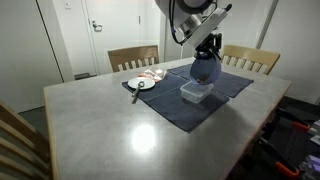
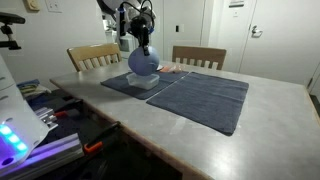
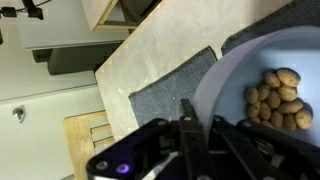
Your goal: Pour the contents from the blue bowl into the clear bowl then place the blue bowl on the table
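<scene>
Exterior view along the table's length: the gripper (image 1: 206, 47) hangs over the far end of the table (image 1: 120, 125), jaws pinched tight on the rim of the blue bowl (image 1: 205, 68), which is lifted clear and tipped steeply on edge. Directly beneath sits the clear bowl (image 1: 195, 92) on the dark cloth (image 1: 165, 108). The tilt aims the low lip at it, so whatever slides out should land inside; I read this as the pour under way, not done. A white plate (image 1: 140, 83) lies off to one side at the cloth's edge and plays no part. The contents are partly visible from here. Exterior view from another corner: same stack, blue bowl (image 2: 143, 62) just above clear bowl (image 2: 147, 82); whether the rims touch I cannot tell. This angle suggests the cloth is two pieces laid side by side. Wrist view: here too the bowl's inside shows, with a heap of small tan lumps (image 3: 277, 98) crowded against one side of the blue wall, not yet out. The clear bowl is hidden in this view.
</scene>
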Available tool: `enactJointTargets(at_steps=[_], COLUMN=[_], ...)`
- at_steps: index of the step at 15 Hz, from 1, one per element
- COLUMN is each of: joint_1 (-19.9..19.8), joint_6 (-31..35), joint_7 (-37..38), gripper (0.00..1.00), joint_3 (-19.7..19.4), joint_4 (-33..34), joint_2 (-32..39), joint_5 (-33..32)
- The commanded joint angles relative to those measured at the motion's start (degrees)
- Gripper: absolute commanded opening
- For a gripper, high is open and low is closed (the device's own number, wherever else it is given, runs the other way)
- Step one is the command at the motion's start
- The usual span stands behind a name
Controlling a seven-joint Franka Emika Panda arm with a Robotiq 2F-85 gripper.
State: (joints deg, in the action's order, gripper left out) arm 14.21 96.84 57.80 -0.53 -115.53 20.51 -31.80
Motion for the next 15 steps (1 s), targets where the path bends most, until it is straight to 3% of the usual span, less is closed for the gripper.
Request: enactJointTargets(at_steps=[1, 15], joint_1=[0.52, 2.45], joint_6=[-4.4, -14.96], joint_7=[1.66, 2.08], gripper=[0.02, 0.02], joint_3=[1.17, 3.27], joint_4=[1.96, 8.0], joint_2=[1.24, 6.96], joint_5=[-1.86, -4.87])
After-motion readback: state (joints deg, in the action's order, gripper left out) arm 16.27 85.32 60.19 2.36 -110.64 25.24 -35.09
